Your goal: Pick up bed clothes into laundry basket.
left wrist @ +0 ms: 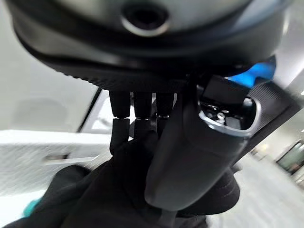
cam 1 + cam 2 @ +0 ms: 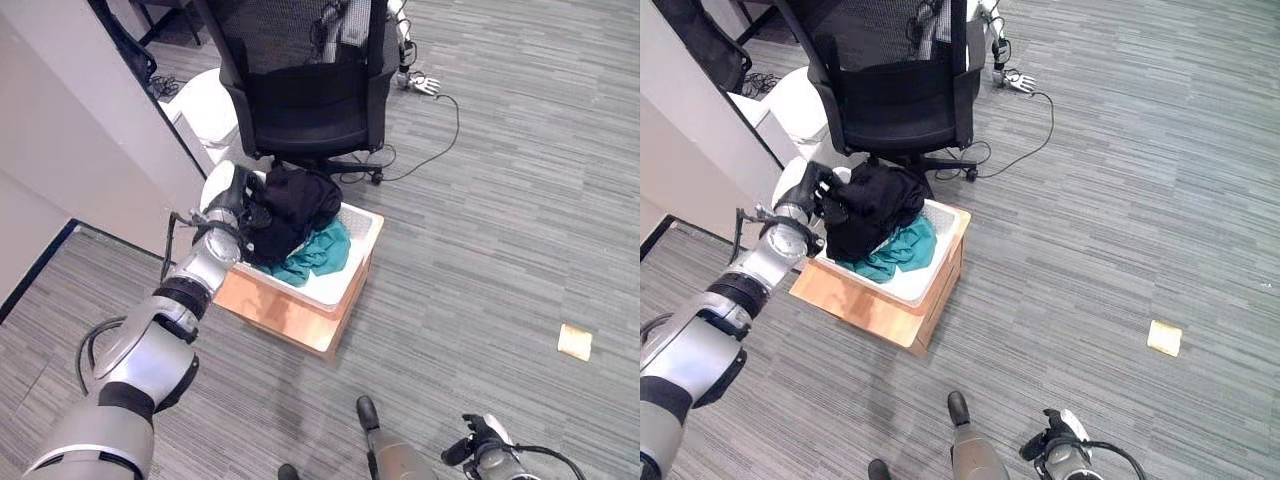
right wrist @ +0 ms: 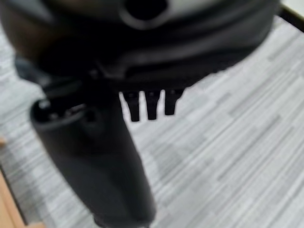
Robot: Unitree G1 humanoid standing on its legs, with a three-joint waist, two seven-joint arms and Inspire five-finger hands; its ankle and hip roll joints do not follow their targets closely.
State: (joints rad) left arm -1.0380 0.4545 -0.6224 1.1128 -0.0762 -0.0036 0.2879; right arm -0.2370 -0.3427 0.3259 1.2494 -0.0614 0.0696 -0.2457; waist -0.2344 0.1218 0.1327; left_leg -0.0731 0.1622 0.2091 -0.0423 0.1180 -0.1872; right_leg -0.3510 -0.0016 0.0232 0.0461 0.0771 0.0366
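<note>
Grey striped carpet point(image 2: 500, 200), black mesh office chair point(image 2: 300, 90) at the far side, small yellow scrap point(image 2: 574, 342) on the floor at right. White laundry basket point(image 2: 360, 262) sits on a wooden box point(image 2: 290, 315) just in front of the chair. Black garment point(image 2: 295, 205) piled in the basket over teal cloth point(image 2: 320, 252). Left hand point(image 2: 245, 205) at the basket's left edge, fingers point(image 1: 135, 128) & thumb curled into the black garment. Right hand point(image 2: 480, 445) low near the floor, well apart from the basket, fingers open, holding nothing.
</note>
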